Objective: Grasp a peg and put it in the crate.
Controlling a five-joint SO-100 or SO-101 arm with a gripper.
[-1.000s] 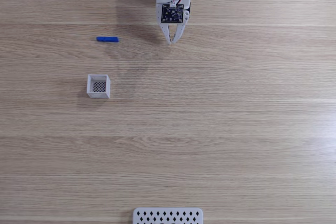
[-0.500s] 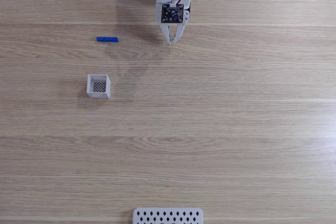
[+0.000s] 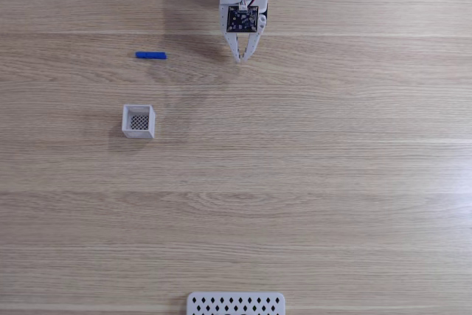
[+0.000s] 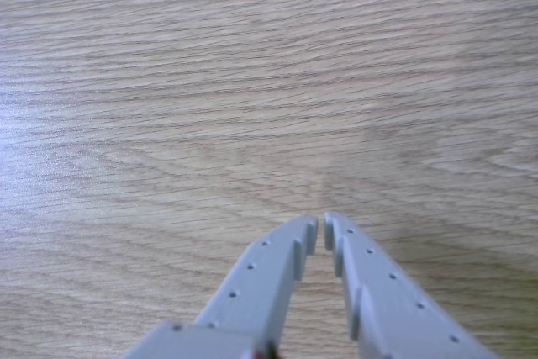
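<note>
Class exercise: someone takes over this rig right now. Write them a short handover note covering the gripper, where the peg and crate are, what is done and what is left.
Gripper: at the top of the fixed view, jaws nearly closed, holding nothing; the other view shows just a thin slit between the tips above bare wood.
Peg: lying flat on the table, to the left of the gripper in the fixed view, untouched.
Crate: upright and empty, below the peg in the fixed view, apart from it.
Done: nothing yet.
Left: open the jaws, reach the peg, grasp it, drop it in the crate.
</note>
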